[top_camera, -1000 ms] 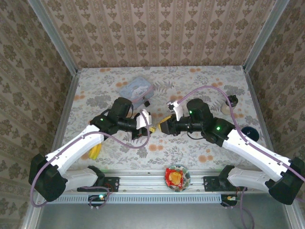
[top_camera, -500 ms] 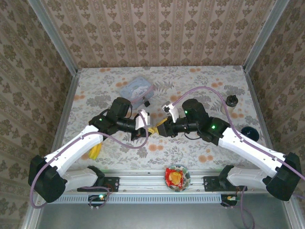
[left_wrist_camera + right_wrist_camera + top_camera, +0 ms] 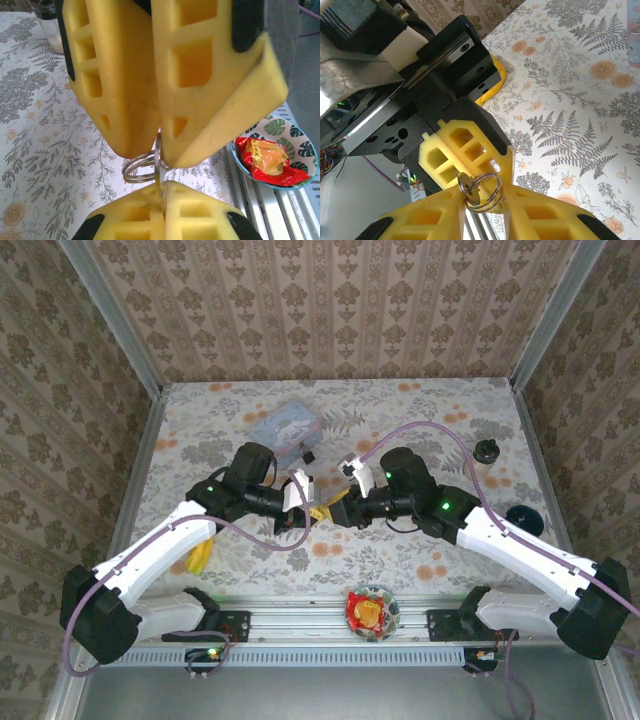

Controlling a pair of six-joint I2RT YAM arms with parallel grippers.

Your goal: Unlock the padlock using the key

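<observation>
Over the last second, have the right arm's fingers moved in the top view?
Yes. The right arm's fingers have shifted left in the image, away from the black-capped bottle and closer to the left arm's fingers.

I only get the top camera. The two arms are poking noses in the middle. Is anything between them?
Observer: A tiny key on a silver ring, seen from the right wrist camera.
Operator: Who's holding it?
Observer: The left wrist camera shows the left gripper with jaws shut, the key's thin edge in their seam.
Operator: And the other one?
Observer: The right gripper has the key's head between its yellow fingers.
</observation>
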